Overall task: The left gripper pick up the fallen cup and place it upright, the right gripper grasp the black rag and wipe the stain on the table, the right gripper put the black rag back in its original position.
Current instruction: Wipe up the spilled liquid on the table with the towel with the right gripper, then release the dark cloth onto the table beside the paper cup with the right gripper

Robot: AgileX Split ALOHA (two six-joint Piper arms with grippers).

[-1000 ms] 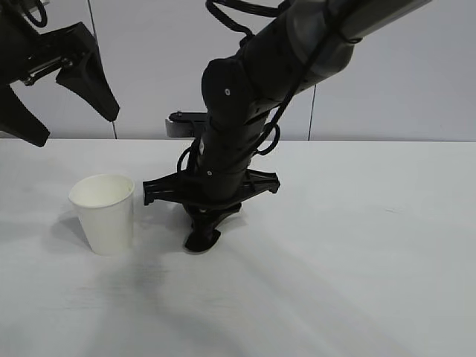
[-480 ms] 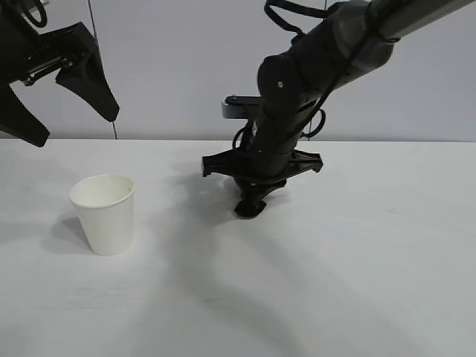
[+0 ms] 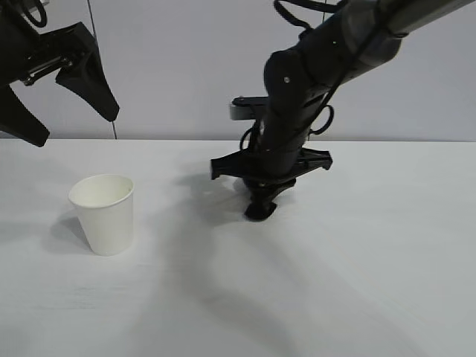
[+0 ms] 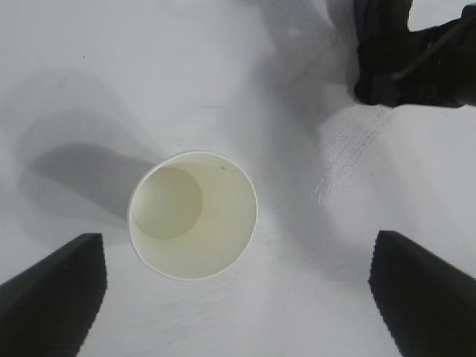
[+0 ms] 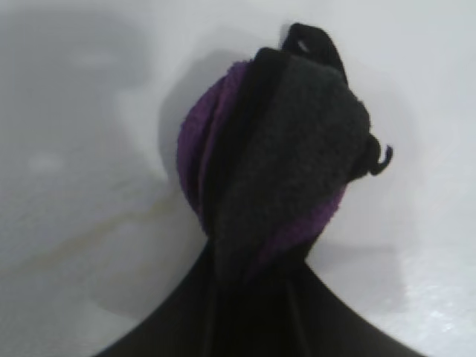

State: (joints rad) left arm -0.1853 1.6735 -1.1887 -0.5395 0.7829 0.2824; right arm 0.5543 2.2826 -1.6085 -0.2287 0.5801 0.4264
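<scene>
Right end effector (image 3: pixel 259 210) is pinched on the rag (image 5: pixel 275 149), pressed to the tabletop (image 3: pixel 372 245) right of the cup (image 3: pixel 103 213). Soft, light cloth; best gripped mid-bunch.

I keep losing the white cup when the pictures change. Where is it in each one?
Exterior view: the cup stands upright on the table, at the left, apart from the right gripper.
Left wrist view: seen from straight above, its open mouth near the middle.
Right wrist view: not in it; only the black rag shows.
Shared landmark: the right gripper's black arm, at the left wrist view's upper right corner.
</scene>
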